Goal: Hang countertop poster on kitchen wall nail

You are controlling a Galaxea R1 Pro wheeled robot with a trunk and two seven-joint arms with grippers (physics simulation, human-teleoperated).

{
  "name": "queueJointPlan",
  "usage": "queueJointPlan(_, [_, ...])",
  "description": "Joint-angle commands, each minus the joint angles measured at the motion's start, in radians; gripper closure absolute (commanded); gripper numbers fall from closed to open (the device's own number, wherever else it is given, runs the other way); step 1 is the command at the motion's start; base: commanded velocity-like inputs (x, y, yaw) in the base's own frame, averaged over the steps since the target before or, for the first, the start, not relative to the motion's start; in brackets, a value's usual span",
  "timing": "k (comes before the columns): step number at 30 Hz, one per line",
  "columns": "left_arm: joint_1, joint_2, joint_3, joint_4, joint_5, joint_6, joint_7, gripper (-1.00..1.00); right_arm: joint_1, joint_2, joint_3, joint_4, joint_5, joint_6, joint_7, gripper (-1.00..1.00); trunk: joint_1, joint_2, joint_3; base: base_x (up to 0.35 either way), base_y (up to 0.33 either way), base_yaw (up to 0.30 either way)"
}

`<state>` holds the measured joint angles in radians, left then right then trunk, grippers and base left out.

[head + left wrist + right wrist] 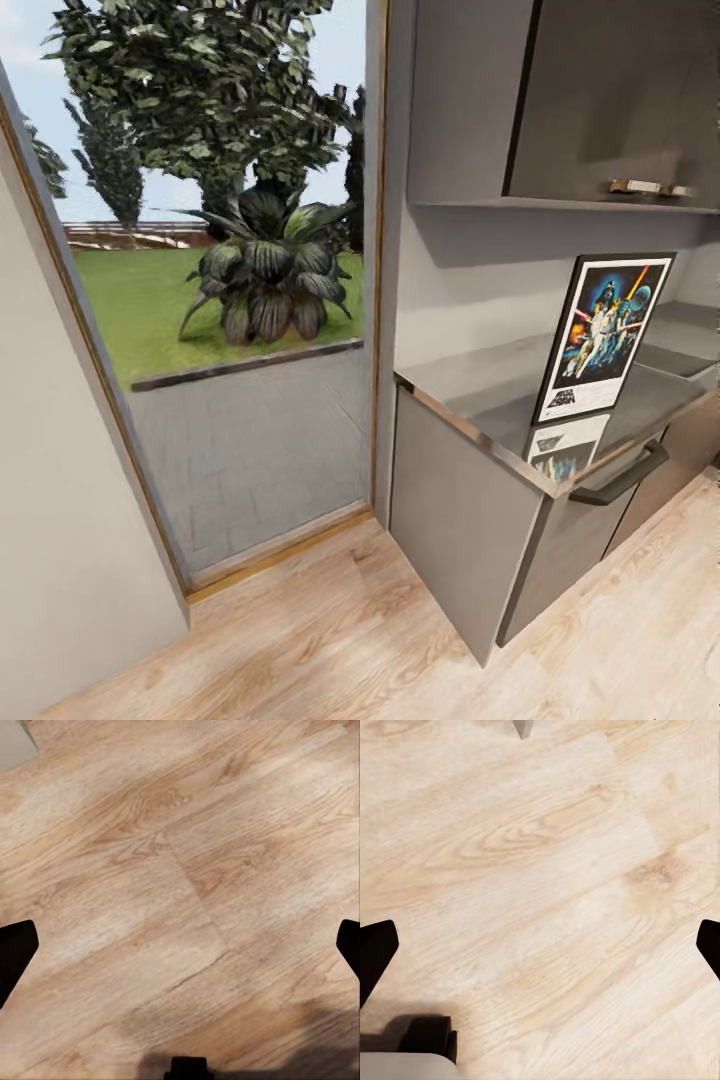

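Head view: poster (603, 338) upright on countertop (480, 395), near front edge; cabinet (600, 100) overhead; doorway (230, 300) with plant (265, 265) beside counter end.
Left wrist: my left gripper (180, 945) spread wide over wood floor (180, 870), empty.
Right wrist: my right gripper (540, 945) likewise wide, empty.

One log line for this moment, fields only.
stage: approach | poster: upright on countertop | left gripper: open, over floor | right gripper: open, over floor

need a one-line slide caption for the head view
Framed poster standing upright on the glossy kitchen counter, beside an open doorway onto a garden.
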<state>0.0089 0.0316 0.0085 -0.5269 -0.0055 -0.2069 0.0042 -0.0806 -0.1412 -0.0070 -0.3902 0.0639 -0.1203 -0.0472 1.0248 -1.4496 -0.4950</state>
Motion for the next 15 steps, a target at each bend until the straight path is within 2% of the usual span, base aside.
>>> queueJointPlan(1, [0.000, 0.000, 0.001, -0.001, -0.001, -0.002, 0.000, -1.00, -0.001, 0.000, -0.001, 0.001, 0.007, -0.002, -0.003, -1.00, 0.000, 0.000, -0.001, 0.108, 0.267, -0.205])
queueJointPlan(15, [0.000, 0.000, 0.001, -0.001, -0.001, -0.002, 0.000, -1.00, -0.001, -0.001, -0.001, 0.001, 0.006, -0.002, -0.003, -1.00, 0.000, 0.000, 0.002, 0.023, 0.289, -0.283])
